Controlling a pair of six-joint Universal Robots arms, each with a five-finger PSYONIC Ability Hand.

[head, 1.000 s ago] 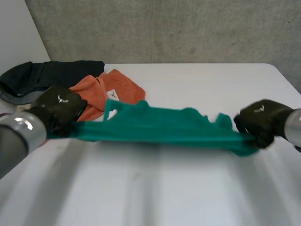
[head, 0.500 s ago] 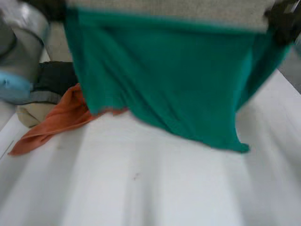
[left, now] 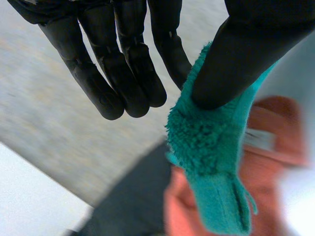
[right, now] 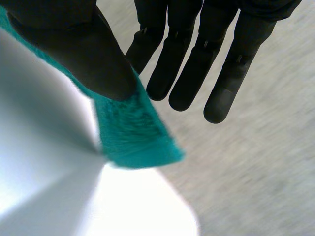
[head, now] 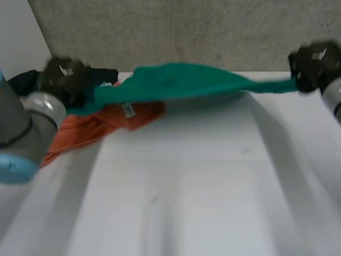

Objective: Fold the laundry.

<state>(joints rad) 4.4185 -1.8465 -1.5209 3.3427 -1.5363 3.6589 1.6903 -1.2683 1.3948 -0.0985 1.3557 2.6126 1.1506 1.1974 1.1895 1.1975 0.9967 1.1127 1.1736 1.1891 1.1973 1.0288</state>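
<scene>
The green towel (head: 181, 82) is stretched in the air over the far side of the table (head: 186, 202), the left hand (head: 66, 77) pinching its left end between thumb and one finger with the other fingers straight, the right hand (head: 314, 63) nipping the right end the same way. To lay it well, I reckon both pinches should hold firm and come down level and together so the cloth lands flat without bunching. An orange cloth (head: 101, 128) and a dark garment (head: 29, 82) lie under the left end at the far left, and the wall (head: 176, 32) is close behind, so the open room is the near middle
</scene>
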